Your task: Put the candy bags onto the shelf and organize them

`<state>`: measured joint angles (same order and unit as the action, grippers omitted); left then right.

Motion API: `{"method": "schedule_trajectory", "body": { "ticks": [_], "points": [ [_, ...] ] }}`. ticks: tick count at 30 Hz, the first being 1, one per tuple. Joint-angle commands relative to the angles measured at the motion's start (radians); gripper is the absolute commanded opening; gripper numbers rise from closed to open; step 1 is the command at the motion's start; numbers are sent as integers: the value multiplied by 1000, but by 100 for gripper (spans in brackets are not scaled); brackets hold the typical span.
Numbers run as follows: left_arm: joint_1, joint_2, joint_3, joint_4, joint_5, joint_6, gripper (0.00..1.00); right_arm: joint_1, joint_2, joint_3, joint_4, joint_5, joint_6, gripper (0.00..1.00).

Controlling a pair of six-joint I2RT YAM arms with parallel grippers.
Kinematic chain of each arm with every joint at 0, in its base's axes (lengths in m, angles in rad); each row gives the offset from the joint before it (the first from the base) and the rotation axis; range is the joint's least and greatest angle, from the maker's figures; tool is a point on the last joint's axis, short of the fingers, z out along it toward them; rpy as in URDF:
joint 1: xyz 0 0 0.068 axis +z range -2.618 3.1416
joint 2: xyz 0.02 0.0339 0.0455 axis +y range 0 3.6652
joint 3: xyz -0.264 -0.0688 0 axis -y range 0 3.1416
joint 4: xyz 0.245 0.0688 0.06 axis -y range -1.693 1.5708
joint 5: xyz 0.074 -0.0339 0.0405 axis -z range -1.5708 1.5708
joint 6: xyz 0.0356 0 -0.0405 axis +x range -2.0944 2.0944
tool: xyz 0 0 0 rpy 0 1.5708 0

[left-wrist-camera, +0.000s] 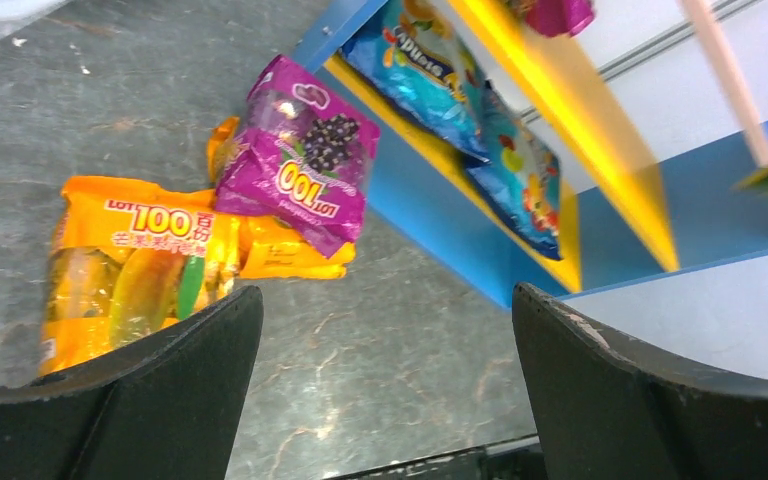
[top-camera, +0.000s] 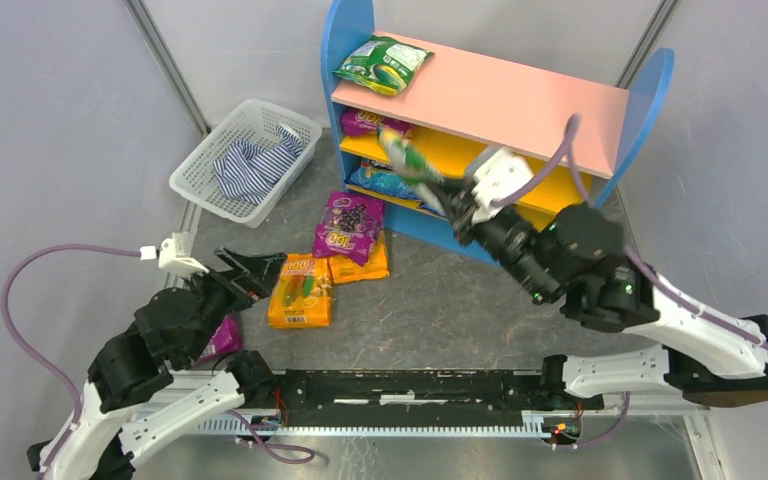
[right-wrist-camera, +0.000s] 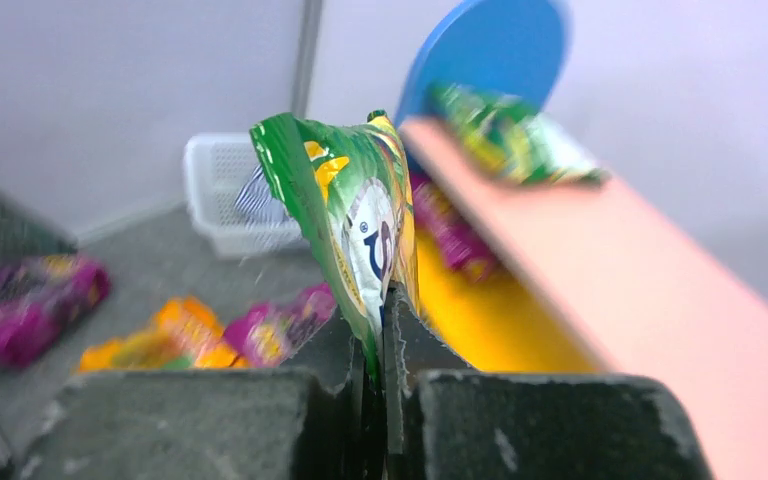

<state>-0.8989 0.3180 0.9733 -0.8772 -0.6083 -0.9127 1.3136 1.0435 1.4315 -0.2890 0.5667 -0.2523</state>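
Your right gripper point(top-camera: 450, 200) pinches the green candy bag point(top-camera: 410, 160), long axis straight out of the jaws, before the shelf point(top-camera: 345, 40), pink top board point(top-camera: 520, 95) at, I think, one o'clock; left gripper point(top-camera: 250, 270) wide open, empty.

Top external: high over the near edge, looking down across table point(top-camera: 440, 300) to shelf point(top-camera: 520, 95). Left wrist: low, close, facing loose candy bags point(left-wrist-camera: 300, 165) and shelf's lower boards. Right wrist: very close behind green candy bag point(right-wrist-camera: 345, 215), facing shelf top. Shared: shelf.
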Motion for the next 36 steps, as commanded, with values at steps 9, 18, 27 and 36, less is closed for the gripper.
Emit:
{"method": "schedule_trajectory", "body": {
  "ticks": [9, 18, 27, 36],
  "points": [
    [-3, 223, 33, -42, 38, 208, 100, -138, 408, 560, 226, 403, -558, 1],
    [-3, 278, -11, -34, 62, 270, 100, -419, 481, 531, 196, 145, -593, 0],
    [-3, 264, -61, 15, 83, 275, 100, -643, 492, 480, 47, -193, -592, 1],
    [-3, 233, -80, 35, 90, 275, 100, -704, 516, 453, -33, -260, -624, 1]
  ]
}}
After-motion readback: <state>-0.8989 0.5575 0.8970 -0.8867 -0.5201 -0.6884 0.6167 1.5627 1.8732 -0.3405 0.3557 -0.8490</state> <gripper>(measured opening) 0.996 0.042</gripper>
